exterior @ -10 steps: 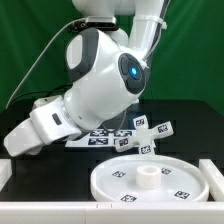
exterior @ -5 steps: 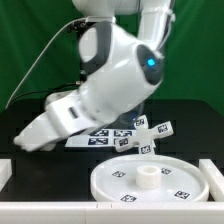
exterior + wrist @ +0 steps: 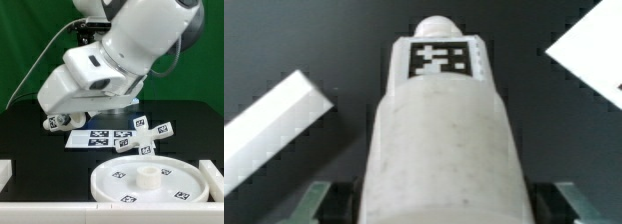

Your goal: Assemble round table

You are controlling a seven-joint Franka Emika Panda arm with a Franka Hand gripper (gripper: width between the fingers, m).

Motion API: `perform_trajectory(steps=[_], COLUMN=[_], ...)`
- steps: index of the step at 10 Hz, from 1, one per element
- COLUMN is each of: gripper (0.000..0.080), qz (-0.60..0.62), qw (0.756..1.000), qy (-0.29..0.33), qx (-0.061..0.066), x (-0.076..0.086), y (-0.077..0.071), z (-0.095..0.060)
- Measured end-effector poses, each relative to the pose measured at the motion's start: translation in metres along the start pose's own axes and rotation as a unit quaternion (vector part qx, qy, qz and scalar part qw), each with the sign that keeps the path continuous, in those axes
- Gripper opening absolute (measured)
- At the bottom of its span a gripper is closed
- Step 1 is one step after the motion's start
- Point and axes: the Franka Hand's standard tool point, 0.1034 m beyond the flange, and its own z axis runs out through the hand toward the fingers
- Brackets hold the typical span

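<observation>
Leg (image 3: 438,140) of the round table is up in the air, clamped in the claw (image 3: 441,205). Wrist view has one finger (image 3: 327,200) each side of the cyl, both pressed to it, tagged end pointing away from the cam. In the exterior view the claw (image 3: 58,118) hangs above the counter (image 3: 30,150) w/ the leg (image 3: 51,123) lying near horiz, not upright.

Rest of the set, rel. to the claw: the disc (image 3: 150,190) sits lower and well apart, toward the exterior view's right, rim up, w/ a small raised hub (image 3: 148,175) at its centre. Lower too, between claw and disc, lies the cross base (image 3: 140,135). Just below the claw, a bit toward the exterior view's right, the marker board (image 3: 98,138) lies flat on the counter.

Step in hand, as I read it: carry the leg to the hub & seat it. To do it well:
- Turn the wrist so the leg axis goes vertical before coming down, not during.
- Stay high enough to clear the cross base & the disc rim on the way across.
- Centre over the hub w/ the wrist cam, then lower slow & straight.
- Grip looks near one end, so the leg may tilt on contact. Squeeze firm, and release only once it stands w/o lean.
- If it threads in, expect several twist-regrip rounds.

Can't tell from here which leg end mates.
</observation>
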Motion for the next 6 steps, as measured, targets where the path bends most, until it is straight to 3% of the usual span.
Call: perform_trajectory(steps=[2,3,4,6], gripper=[0.0406,0.0406,0.0406,0.0406], qz=[-0.001,0.014,0.064,0.117], qw=[0.999,0.997,0.992,0.975], qy=[0.048,0.078,0.096,0.16], qx=[-0.006,0.0,0.045,0.098], x=[-0.004,-0.001,0.005,0.038], y=[0.003,0.002,-0.013,-0.018], z=[0.001,-0.002,-0.017,-0.062])
